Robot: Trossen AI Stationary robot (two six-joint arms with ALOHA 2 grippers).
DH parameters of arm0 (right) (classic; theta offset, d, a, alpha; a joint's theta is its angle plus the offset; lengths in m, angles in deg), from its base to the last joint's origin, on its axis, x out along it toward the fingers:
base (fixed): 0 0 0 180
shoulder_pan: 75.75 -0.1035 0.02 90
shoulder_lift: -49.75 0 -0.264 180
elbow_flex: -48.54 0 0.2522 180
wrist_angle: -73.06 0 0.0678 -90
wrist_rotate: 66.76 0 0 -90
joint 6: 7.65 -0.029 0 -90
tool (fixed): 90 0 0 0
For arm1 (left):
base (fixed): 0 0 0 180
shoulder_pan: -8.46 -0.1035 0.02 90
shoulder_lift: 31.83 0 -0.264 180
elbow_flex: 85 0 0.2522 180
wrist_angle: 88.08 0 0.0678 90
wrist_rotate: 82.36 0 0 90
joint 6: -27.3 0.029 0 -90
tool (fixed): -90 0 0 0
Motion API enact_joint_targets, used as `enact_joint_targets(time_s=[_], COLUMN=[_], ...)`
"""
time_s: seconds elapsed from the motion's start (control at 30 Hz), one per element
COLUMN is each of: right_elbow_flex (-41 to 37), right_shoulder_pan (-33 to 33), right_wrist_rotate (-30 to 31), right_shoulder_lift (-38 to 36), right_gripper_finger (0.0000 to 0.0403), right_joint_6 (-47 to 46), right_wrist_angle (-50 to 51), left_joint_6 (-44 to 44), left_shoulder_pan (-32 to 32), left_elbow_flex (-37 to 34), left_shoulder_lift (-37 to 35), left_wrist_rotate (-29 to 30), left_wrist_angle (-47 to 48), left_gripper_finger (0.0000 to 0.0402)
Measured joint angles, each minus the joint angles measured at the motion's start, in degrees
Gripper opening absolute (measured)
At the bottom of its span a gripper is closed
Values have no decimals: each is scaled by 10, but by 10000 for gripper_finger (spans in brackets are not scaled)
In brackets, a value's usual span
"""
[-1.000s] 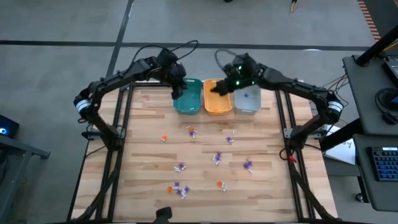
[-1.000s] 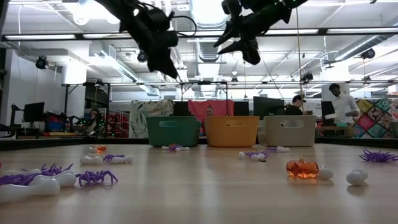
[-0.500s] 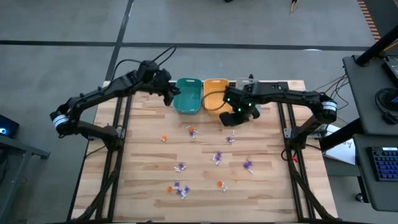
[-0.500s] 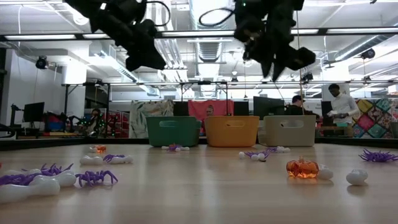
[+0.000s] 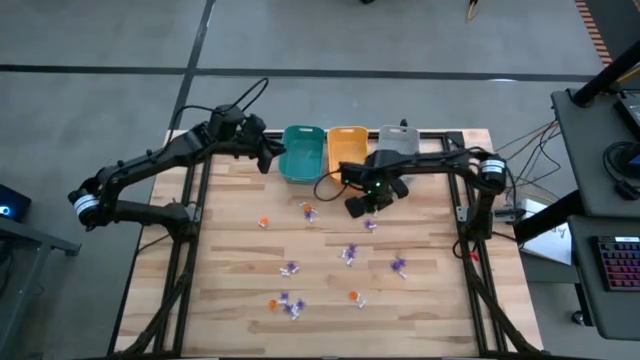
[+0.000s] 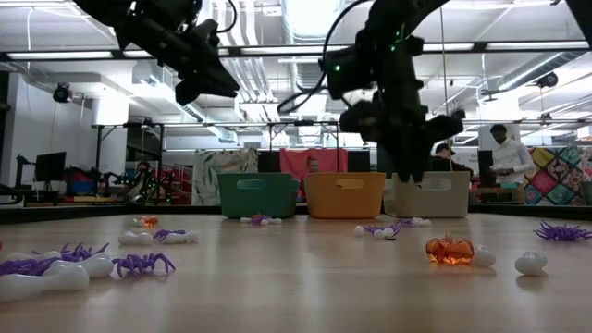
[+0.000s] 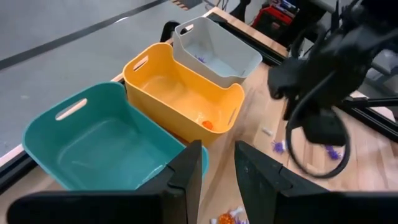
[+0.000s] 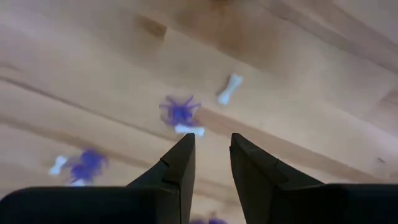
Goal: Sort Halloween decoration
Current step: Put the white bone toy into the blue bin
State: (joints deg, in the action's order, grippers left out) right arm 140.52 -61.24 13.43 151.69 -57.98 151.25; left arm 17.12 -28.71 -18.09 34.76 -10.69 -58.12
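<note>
Your right gripper (image 5: 358, 207) hangs over the wooden table (image 5: 230, 250), in front of the orange bin (image 5: 347, 153) and grey bin (image 5: 398, 150), its fingers (image 8: 177, 167) pointing down with a narrow gap between them and nothing in that gap. Looking past those fingers, you've got a purple spider (image 8: 178, 111) on the boards just beyond the tips, with a small white bone (image 8: 188, 130) touching it and a second white bone (image 8: 229, 89) a little farther off. Another purple spider (image 8: 86, 165) with a white piece beside it sits off to one side.

From above, the trinkets (image 5: 349, 253) are scattered across the middle and near half of the table: orange, purple and white bits, all loose, none in either gripper. The closest cluster (image 5: 370, 224) lies just in front of your right gripper.

Your left gripper (image 5: 268, 158) is up in the air at the outer side of the teal bin (image 5: 302, 153), fingers (image 7: 188, 174) narrowly parted and empty. Its camera looks into all three bins: the teal one looks bare, the orange one has a small orange piece (image 7: 206, 124) near its corner, and the grey one shows a speck of purple.

At table height, an orange pumpkin (image 6: 450, 250) sits near the front with white pieces beside it.
</note>
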Motion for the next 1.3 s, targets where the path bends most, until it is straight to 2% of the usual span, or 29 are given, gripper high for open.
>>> enact_joint_targets(time_s=[0.33,0.77,1.3], right_elbow_flex=[-36,-94,-111], right_shoulder_pan=[-1,-1,-1], right_wrist_rotate=[47,53,51], right_shoulder_lift=[25,25,22], right_gripper_finger=[91,89,14], right_joint_6=[-12,-38,-30], right_wrist_angle=[-46,-132,-166], left_joint_6=[-3,-9,-14], left_shoulder_pan=[0,0,0], left_elbow_flex=[0,0,0], left_shoulder_lift=[8,8,8], left_wrist_rotate=[14,14,14], left_wrist_angle=[1,-6,-8], left_gripper_finger=[77,77,77])
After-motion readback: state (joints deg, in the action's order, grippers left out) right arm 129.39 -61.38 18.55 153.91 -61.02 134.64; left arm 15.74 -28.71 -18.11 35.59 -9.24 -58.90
